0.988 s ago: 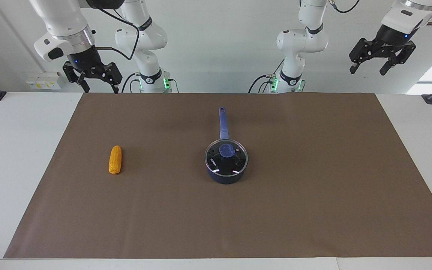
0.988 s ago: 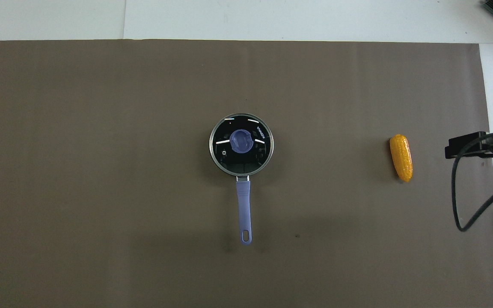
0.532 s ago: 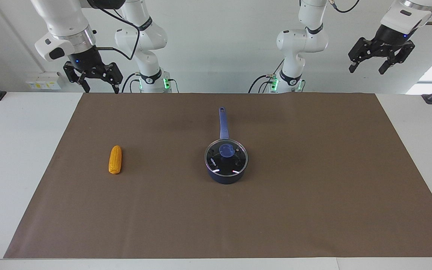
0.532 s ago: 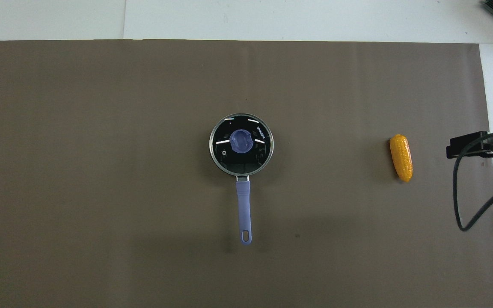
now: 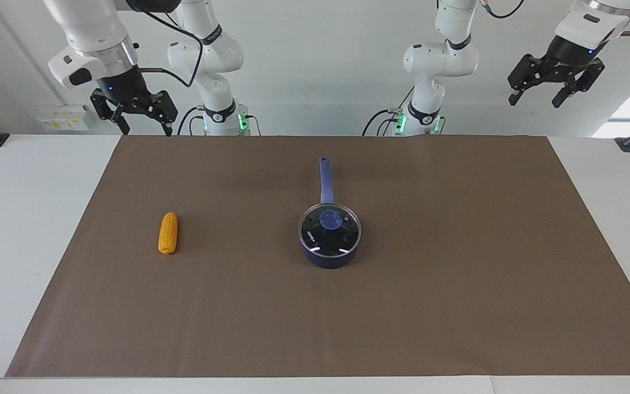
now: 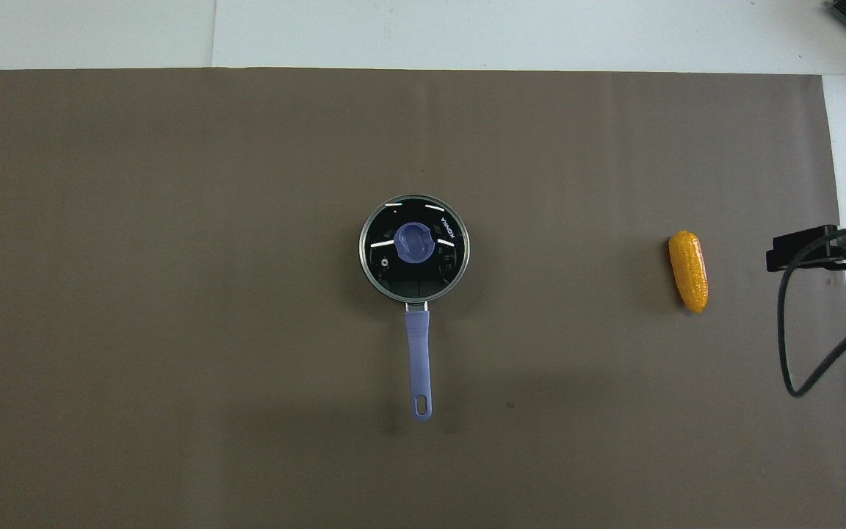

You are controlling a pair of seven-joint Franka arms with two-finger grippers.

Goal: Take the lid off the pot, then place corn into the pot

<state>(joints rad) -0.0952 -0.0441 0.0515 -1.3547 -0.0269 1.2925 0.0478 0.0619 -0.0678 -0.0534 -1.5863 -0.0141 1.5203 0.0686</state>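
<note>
Hands point(image 5: 133, 115) high, corn point(image 5: 168, 233) unobstructed

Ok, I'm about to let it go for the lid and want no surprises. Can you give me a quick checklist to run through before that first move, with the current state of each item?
1. Lid seated flat on the pot: ok.
2. Lid knob uncovered, nothing over it: ok.
3. Left gripper open, holding nothing, raised at its own end of the table: ok.
4. Right gripper open, holding nothing, raised near the mat's edge: ok.
5. Corn lying free on the mat toward the right arm's end, apart from the pot: ok.
6. Pot handle pointing toward the robots, away from the corn: ok.
</note>
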